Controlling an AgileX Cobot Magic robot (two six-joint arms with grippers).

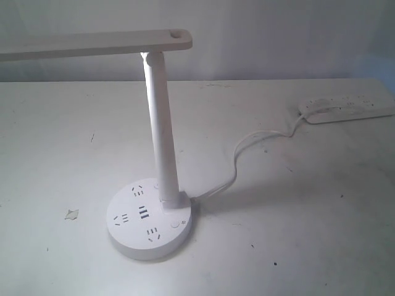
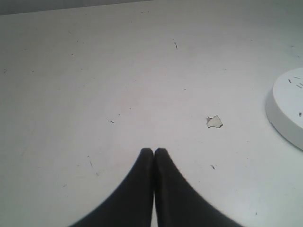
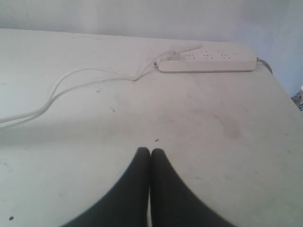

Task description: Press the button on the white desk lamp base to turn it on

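**Operator:** What surface am I working on?

**Spotter:** You have a pale table (image 1: 296, 246), matt and scuffed and peppered with small dark specks. It runs back to a plain light wall (image 1: 278, 37). A small torn scrap (image 1: 71, 214) lies on it, left of the lamp in the exterior view

**Operator:** And the lamp itself?

**Spotter:** Your white desk lamp base (image 1: 148, 250) sits near the front of the table, left of centre. It is a round disc with dark socket slots on top. The button (image 1: 176, 224) is on the right part of the disc, just beside the foot of the column (image 1: 162, 135). The column rises to a flat lamp head (image 1: 92, 44) that stretches off to the left. A white cord (image 1: 237, 160) snakes from the back of the base across the table to a power strip (image 1: 349, 108) near the far right edge

**Operator:** My grippers?

**Spotter:** Your left gripper (image 2: 154, 151) has its two dark fingers pressed together with nothing between them, above bare table. The scrap lies ahead of it, and the rim of the base shows off to one side, well apart from the tips. Your right gripper (image 3: 150, 151) is likewise closed tip to tip and empty. It is over the table, with the cord and power strip well beyond it. Neither gripper touches the lamp
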